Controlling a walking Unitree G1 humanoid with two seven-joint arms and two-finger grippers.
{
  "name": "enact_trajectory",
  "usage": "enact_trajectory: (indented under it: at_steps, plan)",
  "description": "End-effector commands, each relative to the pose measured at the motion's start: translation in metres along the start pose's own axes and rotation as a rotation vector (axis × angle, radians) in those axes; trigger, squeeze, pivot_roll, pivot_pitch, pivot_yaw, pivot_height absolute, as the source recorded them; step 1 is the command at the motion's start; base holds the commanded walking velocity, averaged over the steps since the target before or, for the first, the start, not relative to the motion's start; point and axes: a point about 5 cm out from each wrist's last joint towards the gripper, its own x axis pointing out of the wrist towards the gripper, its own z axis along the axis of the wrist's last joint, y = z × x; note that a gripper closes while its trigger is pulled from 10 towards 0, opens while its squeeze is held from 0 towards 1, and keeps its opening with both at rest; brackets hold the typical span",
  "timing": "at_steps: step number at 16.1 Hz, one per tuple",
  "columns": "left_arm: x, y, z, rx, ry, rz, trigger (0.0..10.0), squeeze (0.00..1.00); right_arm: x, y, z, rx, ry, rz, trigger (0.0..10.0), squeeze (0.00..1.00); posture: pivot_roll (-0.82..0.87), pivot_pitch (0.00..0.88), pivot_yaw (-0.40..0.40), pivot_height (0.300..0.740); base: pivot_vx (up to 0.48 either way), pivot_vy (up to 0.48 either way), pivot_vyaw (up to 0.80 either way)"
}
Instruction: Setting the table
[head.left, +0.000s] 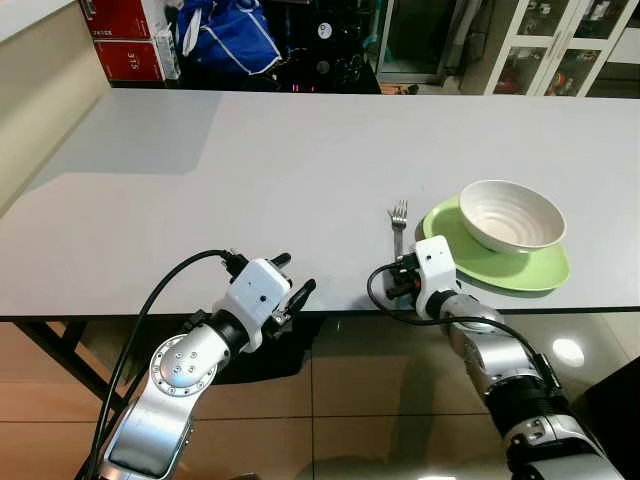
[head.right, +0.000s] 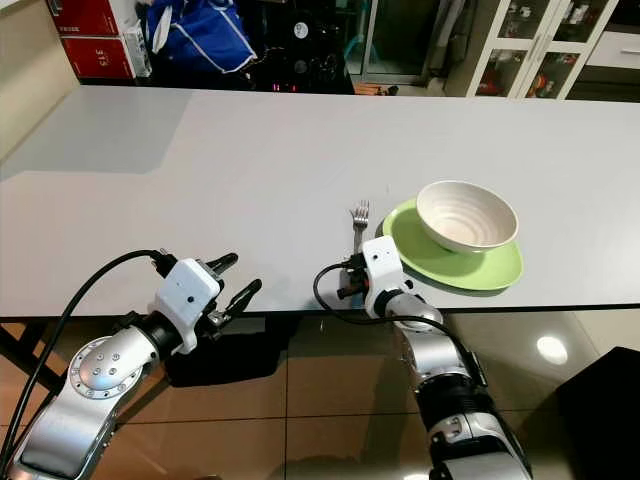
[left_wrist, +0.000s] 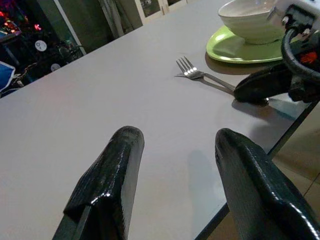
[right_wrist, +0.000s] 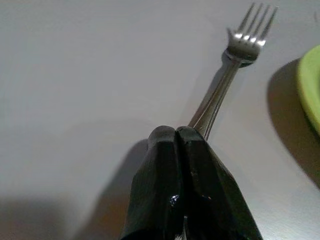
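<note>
**Fork goes down beside the plate as robot lays 1 place setting**

The right gripper, its 2 black fingers pressed together, is over the handle end of a slim silver metal fork lying on the long pale grey table. The fork sits just left of a round lime-green plate, tines pointing toward the far edge, close to the plate's rim but apart from it. A ribbed white ceramic bowl rests on the plate. The left gripper hovers at the table's near edge, well left of the plate, fingers spread wide and holding nothing.

The handle end lies close to the table's near edge, so a drag could likely pull the fork off onto the tiled floor; a sideways nudge might knock it against the plate.

The right wrist view shows the closed fingertips on the handle, a detail hidden behind the wrist housing in the head views. The left wrist view shows the fork lying flat on the table.
</note>
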Motion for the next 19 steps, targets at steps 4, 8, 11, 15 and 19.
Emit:
enact_trajectory:
  at_steps: [4, 8, 11, 15, 19]
  plan:
    - [0.002, 0.001, 0.001, 0.018, -0.009, -0.008, 10.0, 0.00, -0.008, -0.006, 0.011, 0.004, -0.042, -0.008, 0.0, 0.00, 0.01, 0.000, -0.006, 0.740, 0.000, 0.000, 0.00]
    - [0.000, 0.010, 0.005, -0.011, -0.039, 0.046, 10.0, 0.00, -0.028, 0.003, 0.054, 0.111, -0.219, 0.007, 0.0, 0.00, 0.01, 0.000, -0.012, 0.740, 0.000, 0.000, 0.00]
    - [-0.004, 0.017, 0.011, -0.055, -0.075, 0.092, 10.0, 0.00, -0.044, 0.011, 0.074, 0.154, -0.303, -0.014, 0.0, 0.00, 0.01, 0.000, -0.008, 0.740, 0.000, 0.000, 0.00]
    - [-0.011, 0.030, 0.025, -0.109, -0.072, 0.321, 10.0, 0.00, -0.082, 0.013, 0.076, 0.176, -0.359, -0.138, 10.0, 0.00, 0.00, 0.000, -0.003, 0.740, 0.000, 0.000, 0.00]
    - [-0.002, 0.029, 0.023, -0.126, -0.035, 0.359, 10.0, 0.00, -0.089, 0.014, 0.070, 0.187, -0.314, -0.165, 10.0, 0.00, -0.02, 0.000, -0.014, 0.740, 0.000, 0.000, 0.00]
